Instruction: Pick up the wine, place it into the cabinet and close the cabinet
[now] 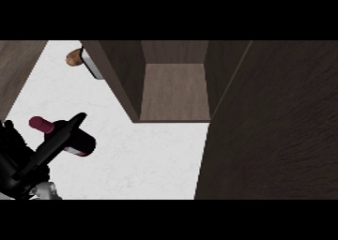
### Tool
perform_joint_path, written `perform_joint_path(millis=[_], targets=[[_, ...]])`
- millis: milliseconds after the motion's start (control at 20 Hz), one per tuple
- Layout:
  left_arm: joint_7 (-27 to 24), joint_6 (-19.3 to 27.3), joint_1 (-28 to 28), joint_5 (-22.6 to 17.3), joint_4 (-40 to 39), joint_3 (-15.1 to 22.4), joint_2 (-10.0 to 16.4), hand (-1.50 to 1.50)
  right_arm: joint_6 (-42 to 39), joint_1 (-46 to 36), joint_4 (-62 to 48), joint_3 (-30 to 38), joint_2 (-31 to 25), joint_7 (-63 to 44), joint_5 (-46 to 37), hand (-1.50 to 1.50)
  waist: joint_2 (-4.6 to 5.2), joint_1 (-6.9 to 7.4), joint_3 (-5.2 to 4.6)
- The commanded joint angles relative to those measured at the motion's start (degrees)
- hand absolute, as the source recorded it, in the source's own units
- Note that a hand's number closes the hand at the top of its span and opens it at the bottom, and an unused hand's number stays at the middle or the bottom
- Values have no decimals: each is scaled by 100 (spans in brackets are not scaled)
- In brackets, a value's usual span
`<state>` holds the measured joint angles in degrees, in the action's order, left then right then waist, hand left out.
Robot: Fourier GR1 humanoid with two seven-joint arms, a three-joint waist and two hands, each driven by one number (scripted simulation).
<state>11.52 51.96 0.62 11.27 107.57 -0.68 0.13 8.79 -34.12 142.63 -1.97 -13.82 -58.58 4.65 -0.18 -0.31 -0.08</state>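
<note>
The wine bottle is dark with a red cap and stands upright at the lower left, cap pointing up, over the white counter. My left hand is curled round it, one finger crossing the bottle below the neck and hiding much of it. The cabinet stands open up and to the right of the hand, showing its brown wooden shelf. Its dark door is swung out and fills the right side. My right hand does not show.
A brown rounded object and a pale grey item sit at the top left, beside the cabinet's left wall. A wooden panel borders the counter at the far left.
</note>
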Motion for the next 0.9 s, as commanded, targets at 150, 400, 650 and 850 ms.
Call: perform_joint_path(millis=[150, 400, 650, 850], targets=[[-1348, 224, 366, -1152, -695, 137, -13, -150, 232, -376, 420, 183, -85, -688, 272, -150, -4, 9, -3], [-2055, -62, 399, -1857, -1198, 18, -13, -150, 278, -4, 786, -214, 75, -669, 21, -150, -4, -9, -1], [-3150, -479, 681, -2778, -1789, -185, -13, -150, 147, 15, 825, 133, -72, -666, 377, -150, -7, -9, -2], [-3756, -733, 356, -3345, -2565, -487, -13, -150, 10, 120, 826, 274, -145, -595, 600, -150, -1, -31, 0]])
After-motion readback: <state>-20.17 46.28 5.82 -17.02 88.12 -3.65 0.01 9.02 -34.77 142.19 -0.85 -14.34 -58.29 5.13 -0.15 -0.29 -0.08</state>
